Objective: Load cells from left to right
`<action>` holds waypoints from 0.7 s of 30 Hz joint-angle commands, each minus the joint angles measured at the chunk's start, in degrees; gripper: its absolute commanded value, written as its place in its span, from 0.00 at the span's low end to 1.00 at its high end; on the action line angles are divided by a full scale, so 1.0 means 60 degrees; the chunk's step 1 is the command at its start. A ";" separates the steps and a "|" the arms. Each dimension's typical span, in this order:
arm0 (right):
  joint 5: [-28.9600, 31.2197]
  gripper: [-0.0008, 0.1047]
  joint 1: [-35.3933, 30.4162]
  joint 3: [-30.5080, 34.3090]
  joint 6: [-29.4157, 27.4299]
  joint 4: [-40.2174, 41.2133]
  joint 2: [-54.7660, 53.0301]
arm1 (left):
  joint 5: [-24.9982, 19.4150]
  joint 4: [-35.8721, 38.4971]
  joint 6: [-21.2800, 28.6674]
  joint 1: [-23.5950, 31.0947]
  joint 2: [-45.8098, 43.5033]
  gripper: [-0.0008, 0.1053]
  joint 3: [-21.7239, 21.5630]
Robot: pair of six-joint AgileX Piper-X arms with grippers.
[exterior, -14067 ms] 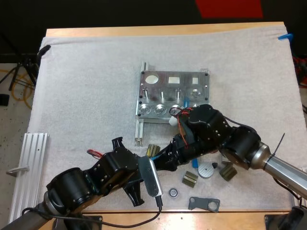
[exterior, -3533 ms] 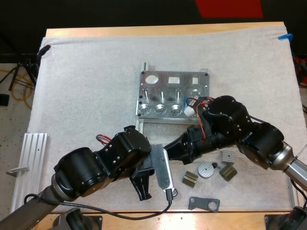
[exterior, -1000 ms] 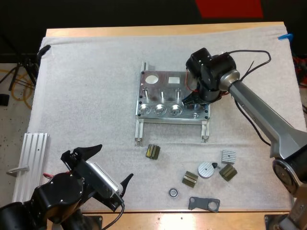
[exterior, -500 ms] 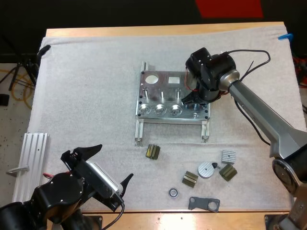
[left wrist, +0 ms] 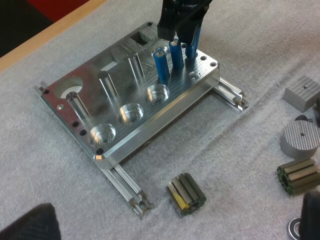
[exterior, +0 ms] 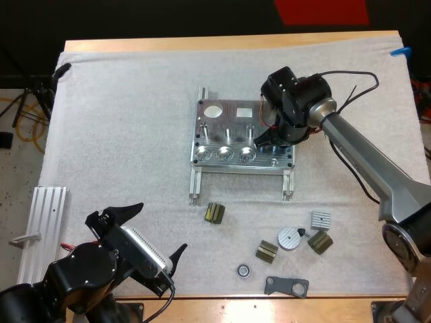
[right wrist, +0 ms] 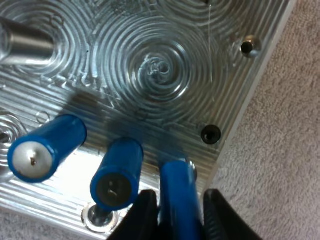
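The metal fixture (exterior: 232,108) lies mid-mat. Two blue cells (left wrist: 161,65) (left wrist: 175,54) stand upright in holes at its right end. A third blue cell (right wrist: 176,192) is upright beside them near the fixture's corner, with my right gripper (right wrist: 180,212) shut on it from both sides. In the high view that gripper (exterior: 264,140) hangs over the fixture's right front part. My left gripper (exterior: 153,231) is open and holds nothing, high over the near left of the mat. It faces the fixture (left wrist: 125,100) from a distance.
Loose parts lie in front of the fixture: dark ridged pieces (exterior: 215,212) (exterior: 267,251) (exterior: 320,242), a round silver piece (exterior: 289,239), a finned block (exterior: 320,219), a small ring (exterior: 243,270) and a flat black bracket (exterior: 286,286). An aluminium rail (exterior: 40,229) lies at the left edge.
Nothing has moved in the last second. Some seconds ago both arms were high over the loose parts; since then the right gripper came down to the fixture and the left arm drew back.
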 commanded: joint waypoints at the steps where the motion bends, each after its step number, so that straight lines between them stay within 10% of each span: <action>1: 0.0084 0.01 -0.0042 -0.0027 -0.0118 -0.0022 0.0014 | -0.0208 -0.0099 -0.0115 -0.0017 -0.0060 0.89 -0.0009; 21: 0.0134 0.01 -0.0042 -0.0027 -0.0118 0.0221 0.0355 | -0.0208 -0.0099 -0.0115 -0.0017 -0.0060 0.89 -0.0009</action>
